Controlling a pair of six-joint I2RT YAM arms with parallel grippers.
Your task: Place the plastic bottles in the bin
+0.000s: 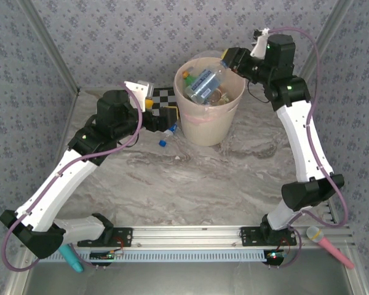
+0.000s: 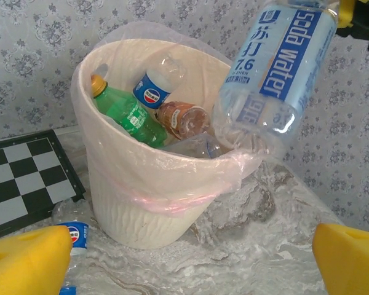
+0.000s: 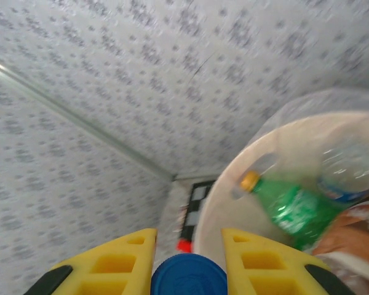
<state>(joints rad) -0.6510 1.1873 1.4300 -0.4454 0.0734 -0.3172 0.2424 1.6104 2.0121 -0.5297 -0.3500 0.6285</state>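
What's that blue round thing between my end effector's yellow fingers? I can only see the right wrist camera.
Observer: It's the cap of a clear soda water bottle. Your right end effector grips it there, and the bottle is tilted above the bin.
Operator: Are any bottles left on the table?
Observer: Yes, a blue-labelled bottle lies by the bin's base, next to the checkerboard.
Operator: What's the other arm doing?
Observer: The left end effector is open, well above that lying bottle.
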